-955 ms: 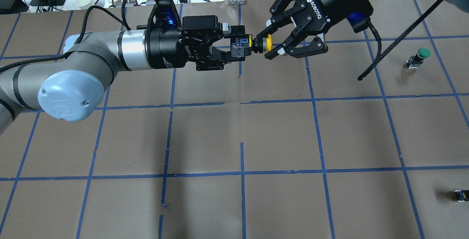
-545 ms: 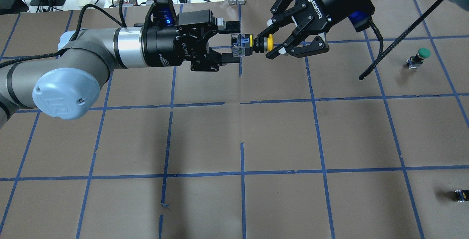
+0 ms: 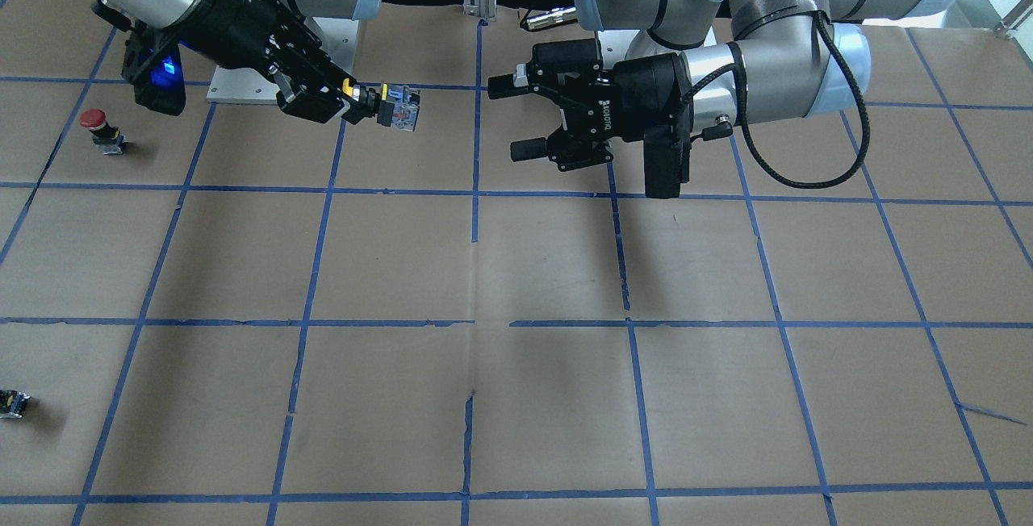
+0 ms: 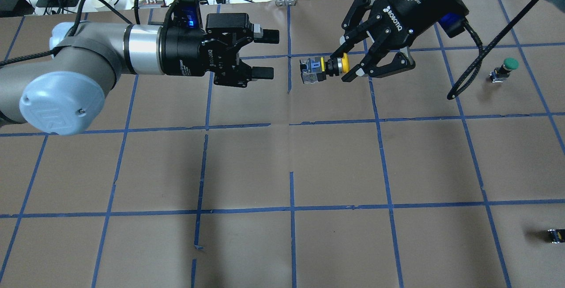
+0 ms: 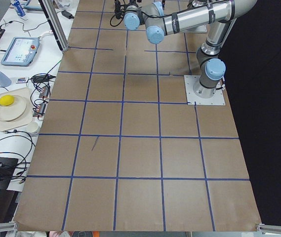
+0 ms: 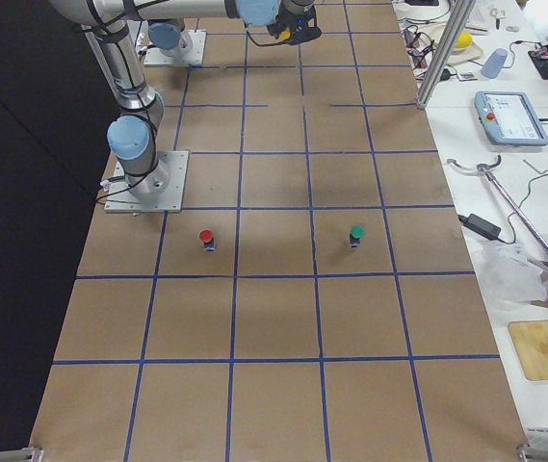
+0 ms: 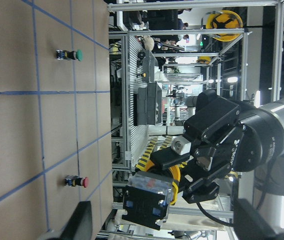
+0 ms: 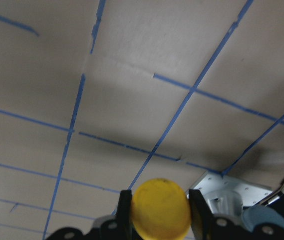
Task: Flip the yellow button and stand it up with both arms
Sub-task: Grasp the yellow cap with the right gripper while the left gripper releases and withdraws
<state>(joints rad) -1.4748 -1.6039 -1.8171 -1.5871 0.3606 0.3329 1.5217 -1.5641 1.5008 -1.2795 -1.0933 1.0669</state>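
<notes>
The yellow button (image 4: 323,66) hangs above the table, lying sideways, cap to the right and boxy body to the left. My right gripper (image 4: 341,66) is shut on its yellow cap. In the front view the same gripper (image 3: 359,104) holds the button (image 3: 397,116) out toward the middle. My left gripper (image 4: 270,54) is open and empty, a short gap left of the button's body; it also shows in the front view (image 3: 508,117). The left wrist view looks at the button's body (image 7: 149,198). The right wrist view shows the cap (image 8: 160,207) between the fingers.
A green-capped button (image 4: 507,68) stands at the far right. A red-capped button (image 3: 101,129) stands near the right arm's side. In the top view only its body shows at the right edge, near front. Brown paper with blue tape lines (image 4: 291,164) covers the table.
My left gripper opened, let go of the button's body and drew back to the left. My right gripper closed on the cap and carried the button a little to the right.
</notes>
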